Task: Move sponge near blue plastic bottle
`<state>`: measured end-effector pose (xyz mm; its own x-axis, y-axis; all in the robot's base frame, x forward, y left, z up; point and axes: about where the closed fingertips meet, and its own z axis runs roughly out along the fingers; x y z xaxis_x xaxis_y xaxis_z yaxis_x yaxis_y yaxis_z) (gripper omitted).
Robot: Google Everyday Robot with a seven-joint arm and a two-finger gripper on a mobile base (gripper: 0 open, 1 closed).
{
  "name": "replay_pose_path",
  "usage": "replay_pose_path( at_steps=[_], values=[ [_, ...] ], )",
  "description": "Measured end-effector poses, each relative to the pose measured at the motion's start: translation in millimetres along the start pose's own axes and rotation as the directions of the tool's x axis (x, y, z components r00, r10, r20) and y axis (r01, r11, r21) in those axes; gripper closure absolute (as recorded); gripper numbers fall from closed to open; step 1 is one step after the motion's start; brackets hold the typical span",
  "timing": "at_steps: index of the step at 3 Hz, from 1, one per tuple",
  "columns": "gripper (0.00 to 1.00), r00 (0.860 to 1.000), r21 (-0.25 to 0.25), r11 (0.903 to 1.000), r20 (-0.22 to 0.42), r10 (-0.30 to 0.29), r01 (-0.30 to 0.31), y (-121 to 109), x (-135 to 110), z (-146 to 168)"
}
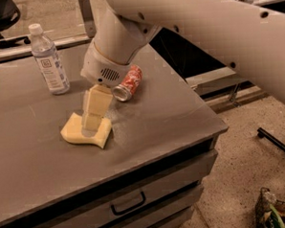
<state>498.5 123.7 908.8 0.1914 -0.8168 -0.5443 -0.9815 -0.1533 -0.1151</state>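
shows, from the one camera, a flat grey table (181,118) with a matte, faintly scuffed top and, under its front edge, a drawer (160,184) with a dark handle. near the middle of that top, lying flat, a pale yellow sponge (72,133): thick soft foam with wavy curved edges. tilted above the sponge's upper face, the gripper (91,128), yellowish and blocky, hung from a big smooth white arm (200,21) crossing in from the upper right; cannot tell whether spread or clamped on the foam. just right of the gripper and behind the sponge, close to it but not touching, a red soda can (128,83) on its side, shiny metal end toward the camera. at the far left of the table, upright and well apart from the sponge, a clear bluish plastic bottle (48,61) with white cap and white label in dark print. beside the table on the right, a speckled floor (241,168).
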Motion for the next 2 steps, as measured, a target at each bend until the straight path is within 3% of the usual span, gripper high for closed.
replay_pose_path(
  at_steps=[1,2],
  values=[
    [0.00,0.999,0.012,0.9995,0.046,0.029,-0.029,1.9,18.3,35.4],
    [0.00,0.999,0.011,0.9995,0.046,0.029,-0.029,1.9,18.2,35.4]
  ],
)
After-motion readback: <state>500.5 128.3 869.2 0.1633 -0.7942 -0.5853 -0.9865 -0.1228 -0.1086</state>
